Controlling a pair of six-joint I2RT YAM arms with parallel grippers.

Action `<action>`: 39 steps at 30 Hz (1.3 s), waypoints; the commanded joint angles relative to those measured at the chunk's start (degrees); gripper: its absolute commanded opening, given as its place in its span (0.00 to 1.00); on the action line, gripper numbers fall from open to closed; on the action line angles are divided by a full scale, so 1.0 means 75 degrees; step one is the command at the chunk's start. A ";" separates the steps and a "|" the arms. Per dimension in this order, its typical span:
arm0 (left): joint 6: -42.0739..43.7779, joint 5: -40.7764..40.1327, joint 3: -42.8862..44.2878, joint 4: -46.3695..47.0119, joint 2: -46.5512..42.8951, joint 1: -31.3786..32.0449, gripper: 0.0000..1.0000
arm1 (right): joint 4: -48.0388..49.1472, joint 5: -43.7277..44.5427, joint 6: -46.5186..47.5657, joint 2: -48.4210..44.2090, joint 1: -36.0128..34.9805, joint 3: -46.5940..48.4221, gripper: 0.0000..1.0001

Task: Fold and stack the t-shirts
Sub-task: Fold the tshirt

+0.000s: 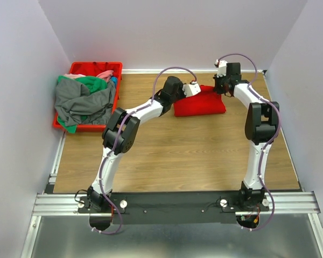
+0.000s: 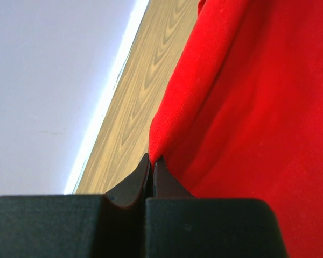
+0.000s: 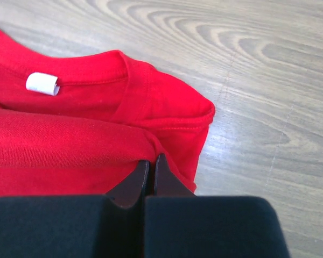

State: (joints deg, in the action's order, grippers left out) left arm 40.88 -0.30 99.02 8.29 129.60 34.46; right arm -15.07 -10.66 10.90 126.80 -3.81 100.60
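From above, the red t-shirt [image 1: 199, 102] lies part-folded at the far middle of the table [image 1: 172, 156]. Left wrist: the left gripper [image 2: 151, 167] is clenched on its edge. Right wrist: the right gripper [image 3: 149, 167] grips a fold below the collar [image 3: 132, 80] and white neck label [image 3: 42, 83]. A fold looks in hand; next, both must carry the cloth across together

No legible text, brand, number or sign appears in any view. The white neck label [image 3: 42, 83] on the red t-shirt [image 3: 70, 145] shows no readable print.
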 commanded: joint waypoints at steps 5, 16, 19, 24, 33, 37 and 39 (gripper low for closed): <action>-0.0143 -0.0254 0.0063 0.0206 -0.0053 -0.0118 0.00 | 0.0473 -0.0208 -0.0281 -0.0313 -0.0019 -0.0111 0.00; -0.0213 -0.0418 0.0227 0.0288 -0.0041 -0.0270 0.00 | 0.0509 -0.0395 -0.0422 -0.0231 -0.0019 0.0286 0.01; -0.0201 -0.0277 -0.0159 0.0545 -0.0369 -0.0270 0.00 | 0.0521 -0.0840 -0.0129 -0.0640 -0.0007 -0.0134 0.00; -0.0248 -0.0020 -0.0954 0.0816 -0.1142 -0.0258 0.00 | 0.0533 -0.1181 0.0106 -0.1226 -0.0007 -0.0638 0.00; -0.0271 0.1058 -0.3356 0.0980 -0.2875 0.0069 0.00 | 0.0416 -0.1965 0.1007 -0.3194 -0.0007 -0.2805 0.00; -0.0365 0.1503 -0.4131 0.0910 -0.3463 0.0362 0.00 | 0.0112 -0.2094 0.1382 -0.4155 -0.0019 -0.3825 0.00; -0.0435 0.1609 -0.4529 0.0851 -0.3756 0.0503 0.00 | -0.0123 -0.2200 0.1535 -0.4751 -0.0007 -0.4444 0.00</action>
State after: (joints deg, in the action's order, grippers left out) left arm 39.03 7.29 69.17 14.41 104.84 36.36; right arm -12.88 -24.21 18.70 96.60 -3.92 72.97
